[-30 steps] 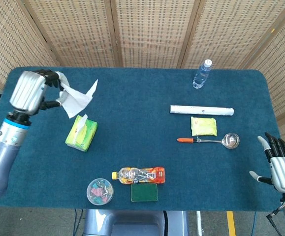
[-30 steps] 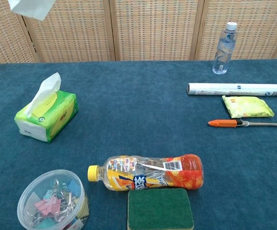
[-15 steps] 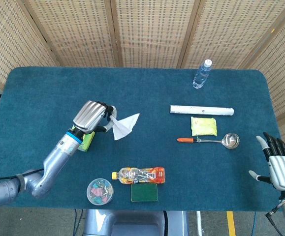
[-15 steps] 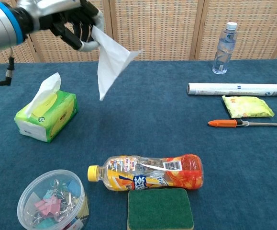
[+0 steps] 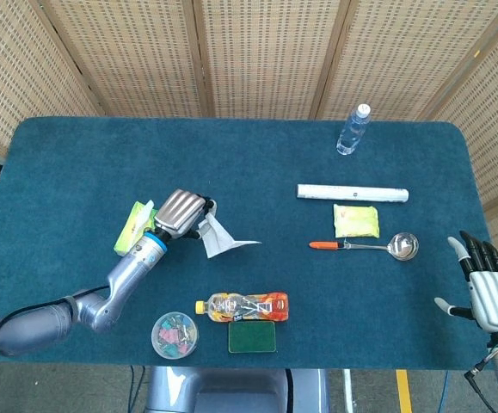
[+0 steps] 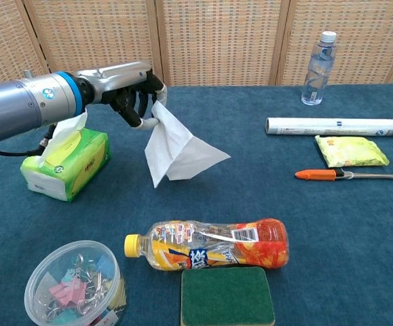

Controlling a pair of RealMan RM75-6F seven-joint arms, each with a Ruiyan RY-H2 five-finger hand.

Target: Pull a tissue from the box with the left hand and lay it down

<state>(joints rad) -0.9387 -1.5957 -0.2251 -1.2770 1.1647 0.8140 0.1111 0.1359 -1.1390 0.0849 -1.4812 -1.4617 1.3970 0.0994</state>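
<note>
Low over the blue tabletop (image 5: 257,163): left hand (image 5: 181,213), fingers curled, pinching the top corner of a white tissue (image 6: 177,149). Tissue hanging down and spreading rightward from that grip, lower folds at or just above the cloth — contact not certain from either view. Just to the left of the hand: green tissue box (image 6: 66,163), another sheet poking up from its slot, partly hidden in the head view by the wrist.

Far at the right edge of the head view: right hand (image 5: 488,288), fingers spread and straight, holding nothing, off past the tabletop's corner; out of the chest view altogether.

Near the front edge: orange drink bottle (image 6: 210,244) lying on its side, yellow cap to the left, with a green sponge (image 6: 227,296) touching or just in front of it. Left of those, a round clear tub of coloured clips (image 6: 74,285).

On the right half: white roll (image 6: 335,126) lying crosswise, yellow-green packet (image 6: 351,151) just in front of it, then a ladle with an orange handle (image 5: 365,246). At the back, upright clear water bottle (image 6: 317,68).
</note>
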